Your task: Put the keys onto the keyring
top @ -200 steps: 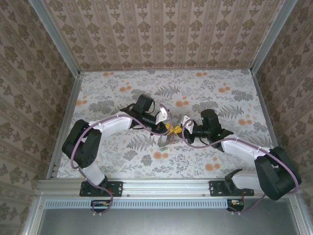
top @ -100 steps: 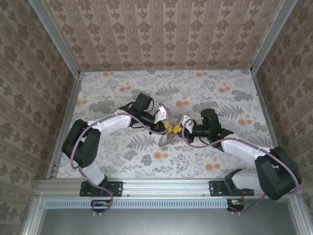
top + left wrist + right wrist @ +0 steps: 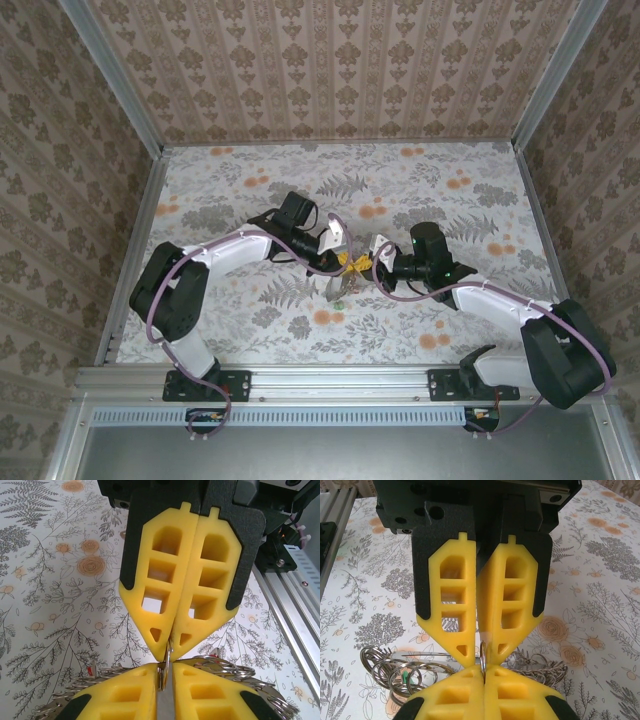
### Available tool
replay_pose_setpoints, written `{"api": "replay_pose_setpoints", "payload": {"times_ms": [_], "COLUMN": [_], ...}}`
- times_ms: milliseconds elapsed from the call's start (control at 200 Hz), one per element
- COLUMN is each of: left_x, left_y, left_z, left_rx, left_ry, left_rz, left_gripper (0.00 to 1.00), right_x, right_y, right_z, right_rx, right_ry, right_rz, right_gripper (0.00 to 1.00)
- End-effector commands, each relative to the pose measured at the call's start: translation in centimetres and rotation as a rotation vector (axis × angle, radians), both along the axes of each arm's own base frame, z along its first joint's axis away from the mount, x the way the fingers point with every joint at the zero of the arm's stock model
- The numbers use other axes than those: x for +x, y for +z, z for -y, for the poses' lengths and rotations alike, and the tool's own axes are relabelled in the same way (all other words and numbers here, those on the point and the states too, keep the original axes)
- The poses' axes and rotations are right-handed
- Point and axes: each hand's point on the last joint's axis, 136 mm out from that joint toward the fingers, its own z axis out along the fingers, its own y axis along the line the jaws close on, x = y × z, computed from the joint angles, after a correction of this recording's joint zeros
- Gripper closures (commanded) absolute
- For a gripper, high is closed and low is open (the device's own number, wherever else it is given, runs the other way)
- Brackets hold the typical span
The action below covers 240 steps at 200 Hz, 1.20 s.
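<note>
Jaws of right gripper [image 3: 483, 670] pinch one thin ring [image 3: 482, 654], those of left gripper part open around it; uneven pulling could free it.

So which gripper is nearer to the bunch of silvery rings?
Left, narrowly: the left gripper sits just beyond the bunch; the right gripper meets it tip to tip, further right.

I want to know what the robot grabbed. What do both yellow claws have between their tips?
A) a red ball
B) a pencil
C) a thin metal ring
C: the left gripper and right gripper meet tip to tip, the right one shut on and the left one part open around a thin metal ring seen edge-on.
</note>
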Motion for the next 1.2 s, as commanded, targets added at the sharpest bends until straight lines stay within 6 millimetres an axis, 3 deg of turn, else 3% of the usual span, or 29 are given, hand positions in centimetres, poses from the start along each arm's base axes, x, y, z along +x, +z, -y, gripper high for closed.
{"api": "replay_pose_setpoints", "payload": {"times_ms": [0, 280, 410, 485, 680, 770, 960, 1030, 1195], "left_x": [-0.4, -0.7, -0.7, -0.4, 1.1, 1.6, 1.9, 1.8, 1.3], "left_y": [0.6, 1.0, 1.4, 1.6, 2.2, 2.2, 2.7, 2.8, 3.1], "left_z": [0.5, 1.1, 1.3, 1.4, 0.9, 0.5, -0.1, -0.2, 0.0], "left_rx": [-0.023, -0.041, -0.052, -0.060, -0.084, -0.064, -0.052, -0.047, -0.064], "left_ry": [-0.035, -0.044, -0.045, -0.031, 0.069, 0.112, 0.173, 0.182, 0.186], "left_rz": [0.002, 0.012, 0.025, 0.046, 0.200, 0.309, 0.461, 0.478, 0.479], "left_gripper": [0.87, 0.86, 1.00, 1.00, 1.00, 1.00, 1.00, 1.00, 1.00], "right_x": [0.3, 0.4, 0.4, 0.4, 0.4, 0.5, 1.9, 2.6, 3.6], "right_y": [2.8, 2.8, 2.8, 2.6, 2.8, 3.0, 4.6, 4.7, 3.7], "right_z": [-1.0, -1.1, -1.1, -0.9, 0.7, 2.1, 6.5, 8.6, 14.1], "right_rx": [0.070, 0.072, 0.073, 0.066, 0.051, 0.048, 0.118, 0.144, 0.209], "right_ry": [0.042, 0.040, 0.038, 0.028, -0.080, -0.170, -0.485, -0.639, -1.033], "right_rz": [0.071, 0.056, 0.047, 0.043, 0.078, 0.115, 0.177, 0.134, -0.060], "right_gripper": [1.00, 1.00, 1.00, 1.00, 0.77, 0.65, 0.61, 0.57, 0.57]}}
